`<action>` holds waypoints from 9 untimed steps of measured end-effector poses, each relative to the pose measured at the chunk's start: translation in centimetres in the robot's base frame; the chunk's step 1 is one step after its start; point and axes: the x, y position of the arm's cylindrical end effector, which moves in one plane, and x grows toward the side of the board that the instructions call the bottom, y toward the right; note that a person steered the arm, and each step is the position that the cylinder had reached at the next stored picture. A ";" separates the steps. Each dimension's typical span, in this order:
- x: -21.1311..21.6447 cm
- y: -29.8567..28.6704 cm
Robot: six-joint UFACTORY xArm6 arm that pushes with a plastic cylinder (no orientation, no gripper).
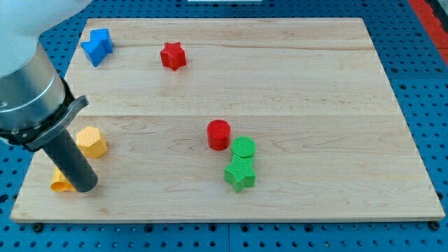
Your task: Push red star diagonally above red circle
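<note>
Green circle [243, 147] touching red circle [218, 134] (red star [172, 56] well apart).

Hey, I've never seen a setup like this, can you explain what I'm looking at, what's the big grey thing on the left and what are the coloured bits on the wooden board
There is only one picture, from a single camera looking down at a slant on a wooden board. Where the camera is mounted isn't known.

The big grey thing is the end of a robot arm. It has no hand, so it holds nothing. It ends in a dark rod, and my tip slides on the board to push blocks.

Right now my tip is at the view's lower left, against a yellow block it partly hides. A second yellow block sits just above.

Also on the board: two blue blocks at the upper left, a red star to their right, a red circle near the middle, then a green circle and green star crowded together just beside it.
</note>
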 end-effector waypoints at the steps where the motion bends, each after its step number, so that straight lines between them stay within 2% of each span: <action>1: 0.4 5.2; 2: 0.6 11.0; 3: 4.4 11.2; 5: 4.4 4.6; 6: 4.4 4.5; 7: 4.5 5.1; 9: 3.6 11.1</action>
